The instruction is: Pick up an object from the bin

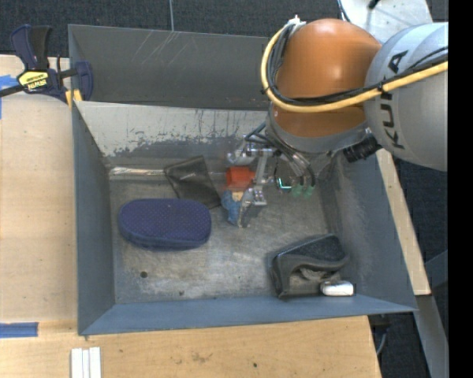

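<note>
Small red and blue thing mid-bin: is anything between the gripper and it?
Nothing visible does. The gripper is right against the small red and blue thing. A dark grey crumpled piece lies close beside it, toward the view's left; the blue oval fabric pouch lies apart.

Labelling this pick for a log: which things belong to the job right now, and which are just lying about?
In the job: gripper, low in the bin, back middle; small red thing and small blue thing close beside it.
Lying about: dark blue oval case, left; dark flat pouch, back; grey pouch with white piece, front right.
</note>
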Controlling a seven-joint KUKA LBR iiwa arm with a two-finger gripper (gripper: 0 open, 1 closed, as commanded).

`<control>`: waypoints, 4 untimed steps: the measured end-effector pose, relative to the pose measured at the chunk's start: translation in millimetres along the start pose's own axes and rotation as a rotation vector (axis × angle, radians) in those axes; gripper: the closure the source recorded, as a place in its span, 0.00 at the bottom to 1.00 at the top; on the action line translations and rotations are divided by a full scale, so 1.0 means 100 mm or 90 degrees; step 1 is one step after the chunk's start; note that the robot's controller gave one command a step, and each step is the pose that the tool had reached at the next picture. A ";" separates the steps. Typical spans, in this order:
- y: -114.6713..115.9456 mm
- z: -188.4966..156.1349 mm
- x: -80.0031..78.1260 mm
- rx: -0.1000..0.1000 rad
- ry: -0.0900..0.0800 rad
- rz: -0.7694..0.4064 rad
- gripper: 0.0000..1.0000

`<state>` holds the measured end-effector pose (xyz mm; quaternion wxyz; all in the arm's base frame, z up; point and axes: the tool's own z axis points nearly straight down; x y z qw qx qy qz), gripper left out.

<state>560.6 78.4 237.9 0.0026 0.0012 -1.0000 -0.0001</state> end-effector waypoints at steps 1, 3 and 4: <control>0.28 0.93 -0.16 0.000 -0.001 -0.127 0.00; 0.30 1.60 -0.12 -0.001 -0.014 -0.139 1.00; 0.18 0.37 -0.10 0.000 -0.010 -0.106 1.00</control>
